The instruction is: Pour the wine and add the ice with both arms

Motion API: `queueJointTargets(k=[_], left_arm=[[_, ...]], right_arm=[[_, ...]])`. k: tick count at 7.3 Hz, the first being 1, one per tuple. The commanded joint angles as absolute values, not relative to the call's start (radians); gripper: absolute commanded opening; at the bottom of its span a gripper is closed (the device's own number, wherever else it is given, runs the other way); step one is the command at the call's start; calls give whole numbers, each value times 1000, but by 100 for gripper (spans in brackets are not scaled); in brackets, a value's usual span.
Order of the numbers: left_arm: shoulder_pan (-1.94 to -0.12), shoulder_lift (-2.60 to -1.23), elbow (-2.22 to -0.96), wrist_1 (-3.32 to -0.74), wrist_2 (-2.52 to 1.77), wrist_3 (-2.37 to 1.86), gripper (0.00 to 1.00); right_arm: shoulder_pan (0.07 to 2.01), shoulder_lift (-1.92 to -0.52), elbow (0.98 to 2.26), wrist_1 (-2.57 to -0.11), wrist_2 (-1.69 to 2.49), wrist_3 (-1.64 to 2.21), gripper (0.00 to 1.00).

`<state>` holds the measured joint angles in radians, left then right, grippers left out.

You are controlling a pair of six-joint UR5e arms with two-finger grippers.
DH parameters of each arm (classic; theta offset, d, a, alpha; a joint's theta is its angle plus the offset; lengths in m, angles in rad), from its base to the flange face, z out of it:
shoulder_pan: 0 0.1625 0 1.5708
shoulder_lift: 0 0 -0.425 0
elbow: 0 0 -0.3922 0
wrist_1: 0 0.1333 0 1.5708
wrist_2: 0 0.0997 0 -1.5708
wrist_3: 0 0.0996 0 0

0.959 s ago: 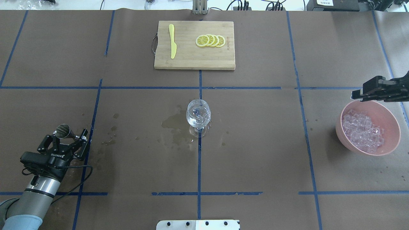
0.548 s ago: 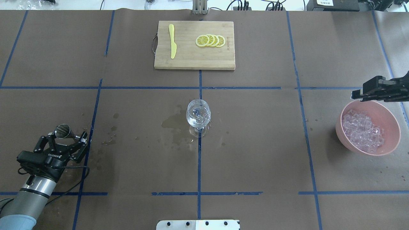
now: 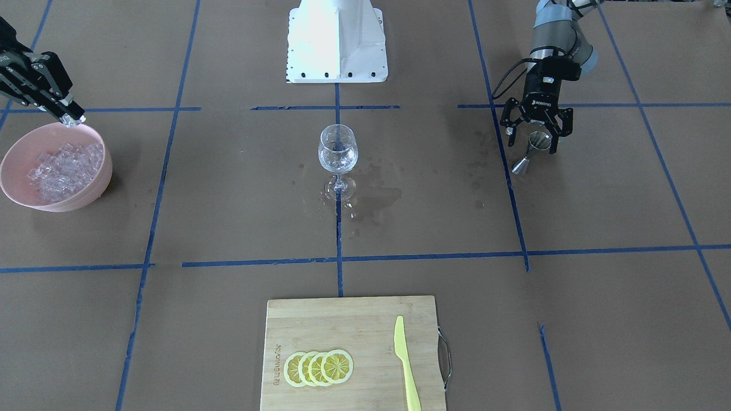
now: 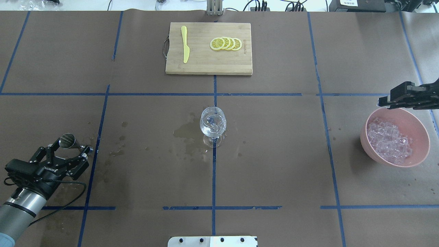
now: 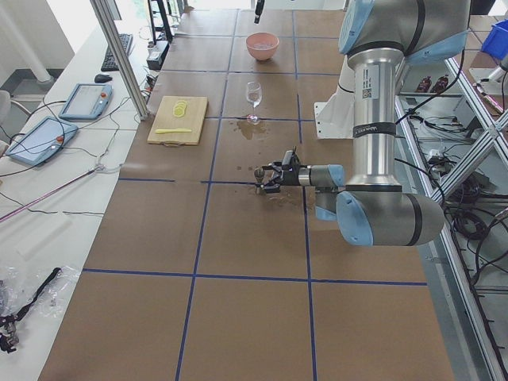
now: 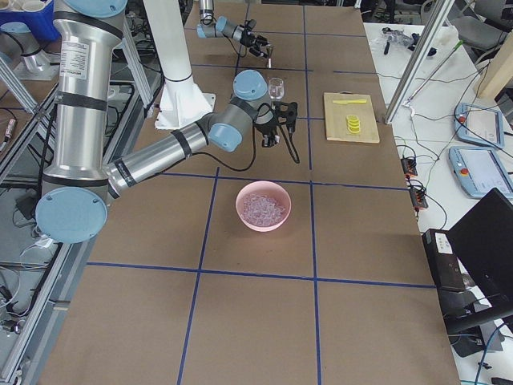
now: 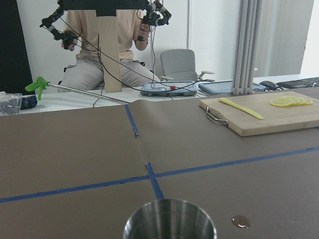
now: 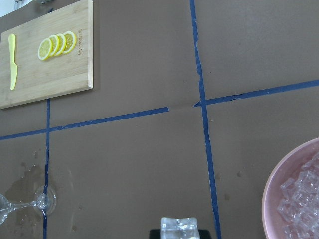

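The right fingers (image 4: pixel 387 100) are pinched on one ice cube (image 8: pixel 179 226). They point toward the glass (image 4: pixel 213 125) from well off on its right, above the rim of the pink bowl (image 4: pixel 413 121), which is heaped with ice (image 4: pixel 389 140). The left fingers (image 4: pixel 85 153) are spread wide, well to the glass's left. The jigger (image 4: pixel 67 140) stands upright on the counter (image 4: pixel 274 154) between their tips; whether one touches it cannot be told. The glass stands upright, stem vertical, with a little wine (image 3: pixel 338 162) in it.

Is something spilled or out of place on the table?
Yes. A wet patch darkens the brown paper beside the foot of the glass, and smaller drops trail toward the metal jigger. Liquid was apparently spilled there.
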<state>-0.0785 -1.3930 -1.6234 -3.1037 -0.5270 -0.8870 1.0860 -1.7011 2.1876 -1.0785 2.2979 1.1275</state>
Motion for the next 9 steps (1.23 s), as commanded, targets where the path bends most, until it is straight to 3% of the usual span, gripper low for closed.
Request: queueJointTargets(k=[1, 7, 9], left_arm=[[-80, -1284, -1713, -3103, -598, -887, 100], [-83, -1001, -1948, -3023, -1078, -1012, 100], [-119, -988, -1970, -2967, -1199, -1031, 100]], right_arm=[[1086, -1703, 2189, -1074, 2298, 1127, 0], [1085, -1687, 2198, -1068, 2304, 1127, 0], [1078, -1622, 2194, -1074, 2330, 1131, 0]])
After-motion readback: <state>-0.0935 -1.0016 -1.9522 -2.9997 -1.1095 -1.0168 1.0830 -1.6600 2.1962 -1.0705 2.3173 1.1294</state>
